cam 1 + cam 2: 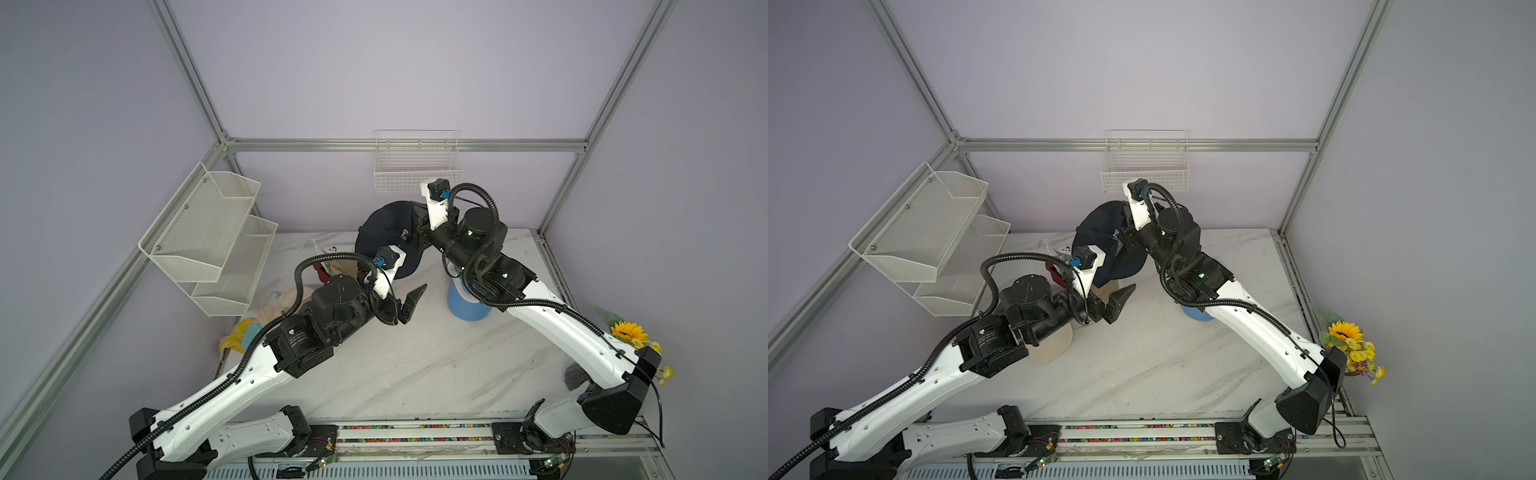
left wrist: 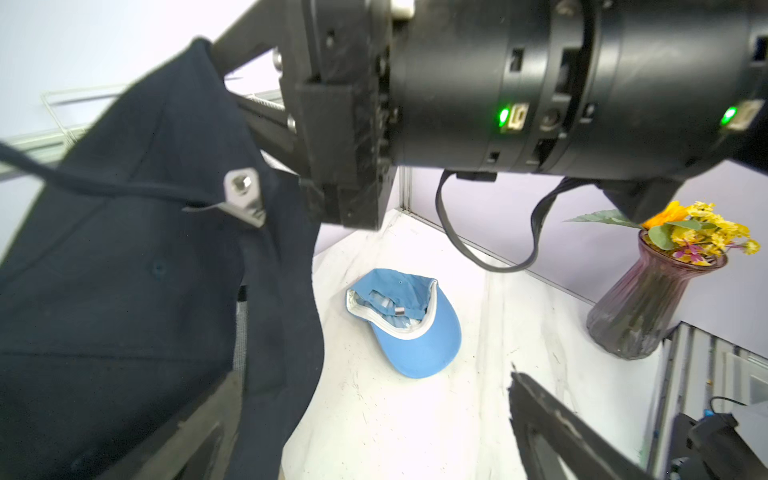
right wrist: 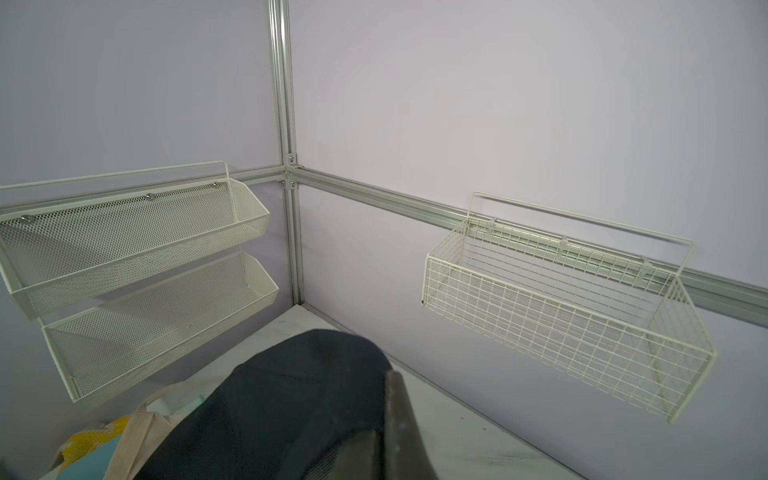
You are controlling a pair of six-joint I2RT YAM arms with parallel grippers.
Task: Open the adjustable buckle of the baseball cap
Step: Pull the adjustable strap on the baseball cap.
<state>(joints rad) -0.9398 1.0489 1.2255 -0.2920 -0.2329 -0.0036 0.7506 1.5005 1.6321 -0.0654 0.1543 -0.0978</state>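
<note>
Above the table (image 1: 415, 374), limp navy cap (image 1: 384, 228) with silver buckle (image 2: 244, 198)

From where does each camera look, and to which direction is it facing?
Top views: from high above the robot's base, looking down on the table; both arms, left gripper open, right gripper shut on the dark cap.
Left wrist: faces the cap's buckle, a blue cap beyond; its own fingers show.
Right wrist: faces wall baskets; both fingers.
Shared: all show the dark cap.
</note>
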